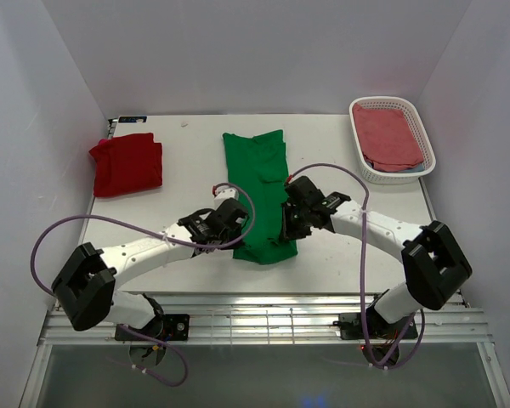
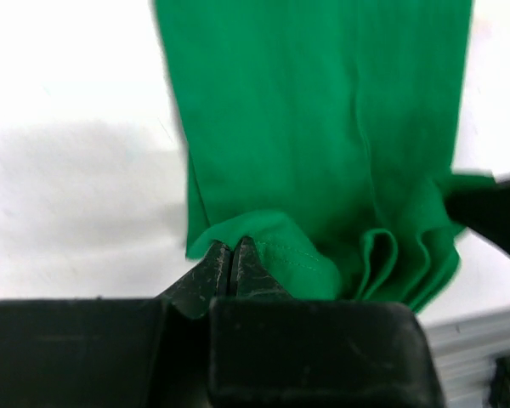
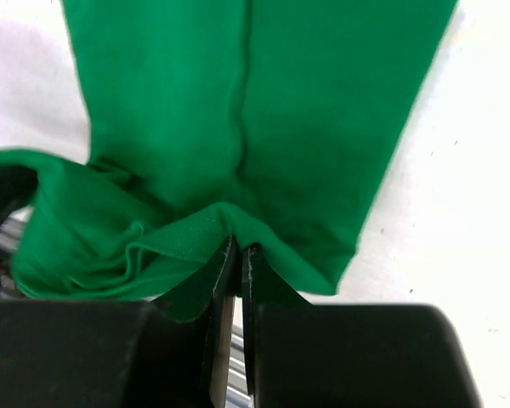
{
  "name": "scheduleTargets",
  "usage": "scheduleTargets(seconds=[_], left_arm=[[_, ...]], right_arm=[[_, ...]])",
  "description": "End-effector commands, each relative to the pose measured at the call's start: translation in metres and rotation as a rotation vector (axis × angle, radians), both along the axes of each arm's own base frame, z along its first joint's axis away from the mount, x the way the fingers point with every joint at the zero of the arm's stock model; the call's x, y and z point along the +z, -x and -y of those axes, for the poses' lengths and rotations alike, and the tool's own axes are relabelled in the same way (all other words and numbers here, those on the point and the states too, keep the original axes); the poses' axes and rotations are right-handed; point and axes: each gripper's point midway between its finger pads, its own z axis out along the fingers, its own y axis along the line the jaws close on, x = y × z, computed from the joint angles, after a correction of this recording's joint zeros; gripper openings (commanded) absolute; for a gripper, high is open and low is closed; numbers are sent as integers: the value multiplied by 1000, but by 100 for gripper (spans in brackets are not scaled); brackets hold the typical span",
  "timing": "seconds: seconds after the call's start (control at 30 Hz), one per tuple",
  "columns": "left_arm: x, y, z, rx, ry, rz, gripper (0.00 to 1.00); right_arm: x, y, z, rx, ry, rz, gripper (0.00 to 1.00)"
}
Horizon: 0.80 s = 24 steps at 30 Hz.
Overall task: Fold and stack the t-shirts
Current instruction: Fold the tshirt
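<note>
The green shirt [image 1: 257, 183] and red shirt [image 1: 126, 163] are showing as soft matt cloth, the green one creasing. The basket [image 1: 391, 176] is looking like latticed plastic, the table [image 1: 187, 187] smooth and matt, the left gripper [image 2: 231, 253] dull black plastic.

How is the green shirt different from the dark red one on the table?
The green t-shirt is a long strip mid-table; the red t-shirt is a compact folded square at the far left. The left gripper and right gripper pinch the green one's near end; nothing touches the red one. Both lie on the white table.
</note>
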Motion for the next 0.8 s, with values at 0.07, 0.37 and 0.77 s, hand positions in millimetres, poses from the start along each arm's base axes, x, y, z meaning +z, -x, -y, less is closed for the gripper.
scheduleTargets(seconds=[0.07, 0.37, 0.77], left_arm=[[14, -62, -15, 44, -30, 112, 0], [9, -124, -15, 45, -53, 133, 0], [33, -217, -29, 105, -52, 214, 0]], right_arm=[[16, -46, -6, -20, 77, 107, 8], [20, -109, -5, -67, 173, 179, 8], [19, -188, 2, -111, 202, 240, 8]])
